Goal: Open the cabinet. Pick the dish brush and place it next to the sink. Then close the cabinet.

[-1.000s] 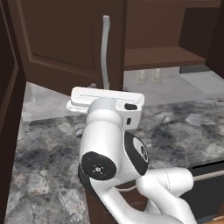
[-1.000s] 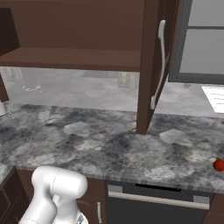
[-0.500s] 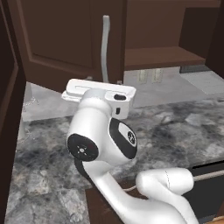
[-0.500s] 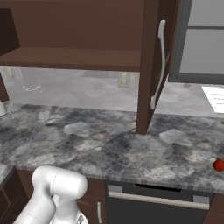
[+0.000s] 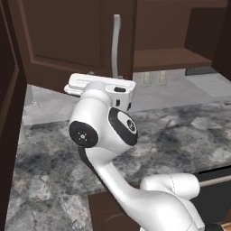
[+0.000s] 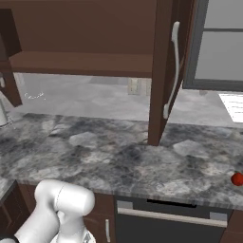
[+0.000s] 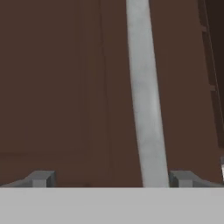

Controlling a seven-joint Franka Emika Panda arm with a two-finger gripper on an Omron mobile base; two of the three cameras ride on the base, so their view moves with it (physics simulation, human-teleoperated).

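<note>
Left base view: the robot's white elbow and wrist block much of the middle, so the tool's fingertips are hidden behind the flat white hand at 12 o'clock of the arm. The cabinet [image 5: 67, 40] is dark brown panelled wood; its door stands swung out, with a long silver bar handle [image 5: 116, 45] just above the hand. A bare wooden shelf [image 5: 167, 58] lies at 2 o'clock. The bench [image 5: 189, 131] is mottled grey stone. Another dark door edge is cut off at the left border.

Right base view: the cabinet's other door [image 6: 163, 71] is seen nearly edge-on, its curved silver handle [image 6: 172, 71] facing right. On the bench at 4 o'clock, close to the frame edge, lies a tiny red item, round and looking like a fruit. A black dishwasher front [image 6: 171, 228] sits under the stone top, partly cut off. No writing can be read anywhere.

Hand view: the tool [image 7: 110, 178] is spread wide, its two grey fingertips [image 7: 41, 178] well apart and pinching nothing. The smooth silver bar [image 7: 144, 92] runs up the brown door panel just inside the right-hand tip.
</note>
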